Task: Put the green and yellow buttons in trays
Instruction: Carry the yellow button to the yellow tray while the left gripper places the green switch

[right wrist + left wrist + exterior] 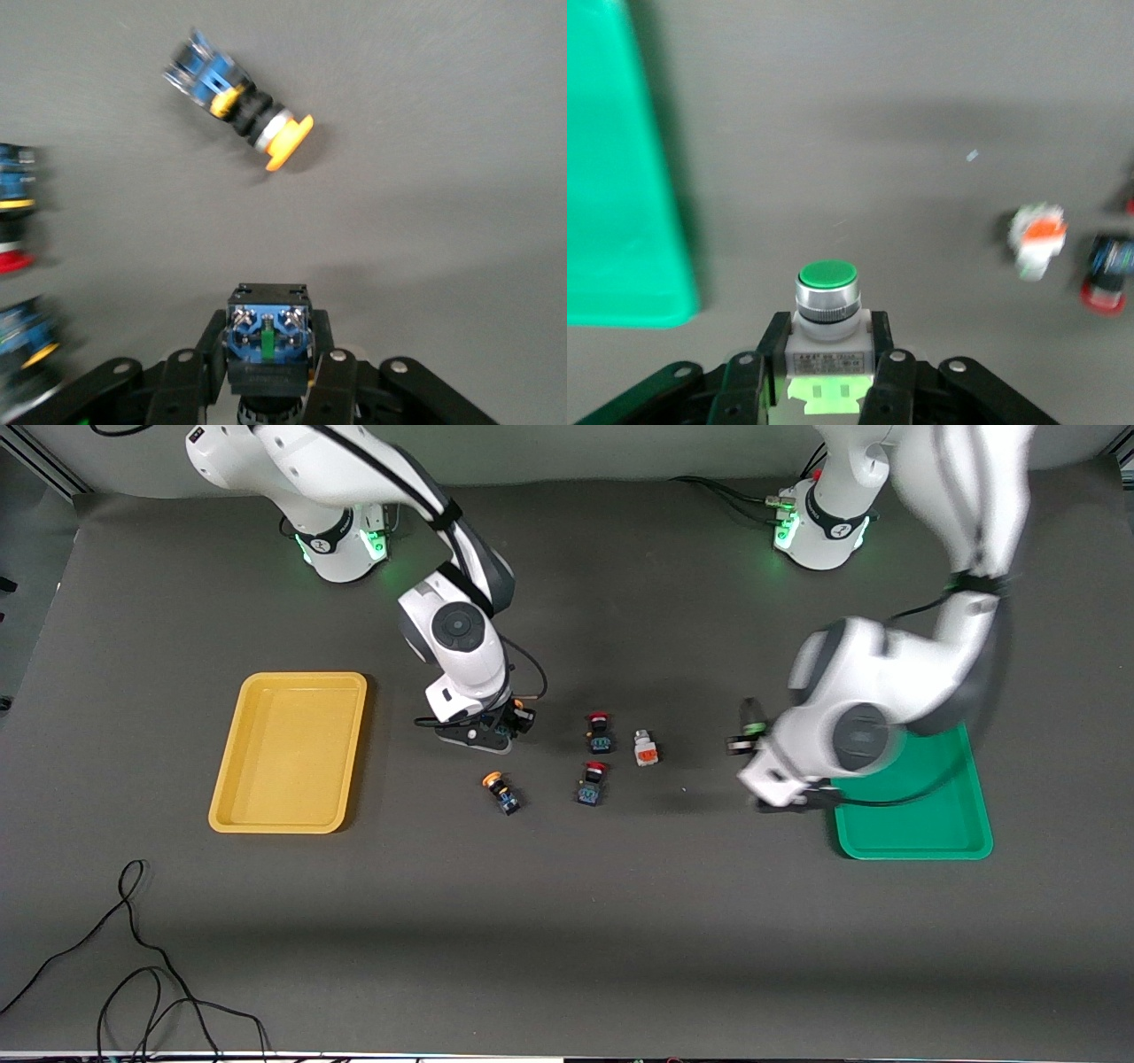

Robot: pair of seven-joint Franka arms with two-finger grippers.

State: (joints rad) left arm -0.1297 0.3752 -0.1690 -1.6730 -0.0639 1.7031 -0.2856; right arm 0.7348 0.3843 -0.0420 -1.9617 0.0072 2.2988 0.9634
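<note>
Green button (827, 297), white-bodied, sits clenched in my left gripper (824, 372), cap pointing away from the wrist and fingers (747, 376) pressed on both flanks of the body. This claw is over bare table just beside the green tray (921, 841), toward the left arm's end. To finish well, I judge I should carry it over the tray's rim to the open floor, come down low, and let go only when the body is nearly touching, so the round cap cannot roll it out.

My right gripper (266, 372) is clamped on a dark-bodied button (266, 332), its blue terminal end facing the wrist camera. It hangs low over the table between the yellow tray (292, 744) and the loose parts. Its cap is hidden in the wrist view. The front view shows an orange-yellow spot at the claw, so I take it for a yellow button meant for that tray. The same low, gentle release applies.

A second yellow button (500, 790) lies on its side close by, nearer the front camera. Toward the green tray lie two red-capped buttons (600, 731), and just beside them a small white part with an orange face (645, 748).

A pale label on the green button's body carries print too blurred to read. I see no brand.
</note>
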